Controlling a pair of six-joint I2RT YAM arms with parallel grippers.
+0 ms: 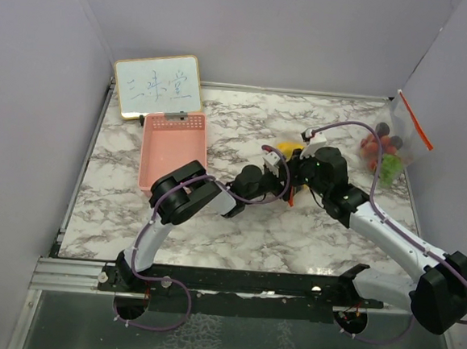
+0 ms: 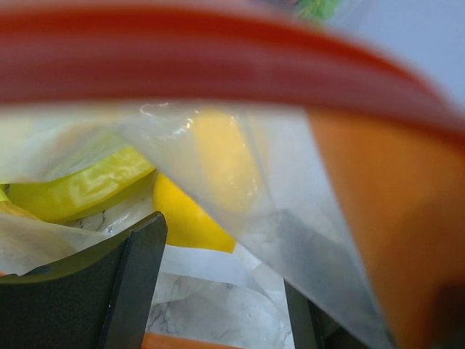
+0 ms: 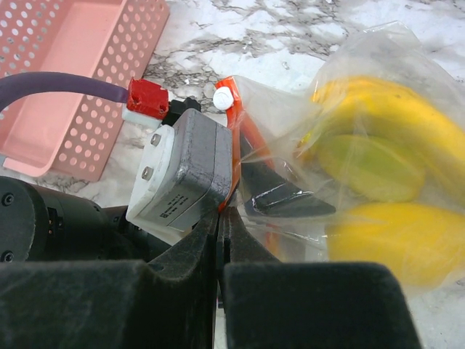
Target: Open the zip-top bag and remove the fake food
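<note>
A clear zip-top bag (image 1: pixel 288 152) with an orange zip strip (image 2: pixel 218 62) lies mid-table. Through its plastic I see a yellow banana (image 3: pixel 392 102), a yellow-green piece (image 3: pixel 370 167) and a yellow lemon (image 3: pixel 392 247). The left wrist view also shows the lemon (image 2: pixel 185 218) and a yellow-green piece (image 2: pixel 80 189). My left gripper (image 2: pixel 221 269) is open at the bag's mouth, and one finger (image 3: pixel 283 196) shows inside the plastic. My right gripper (image 3: pixel 224 214) is shut on the bag's orange edge, close beside the left gripper (image 1: pixel 281 164).
A second zip-top bag (image 1: pixel 394 143) holding red berries, green and dark purple bits leans against the right wall. A pink basket (image 1: pixel 173 149) stands at the left, with a small whiteboard (image 1: pixel 158 85) behind it. The left wrist's camera housing (image 3: pixel 182 167) sits against the right fingers.
</note>
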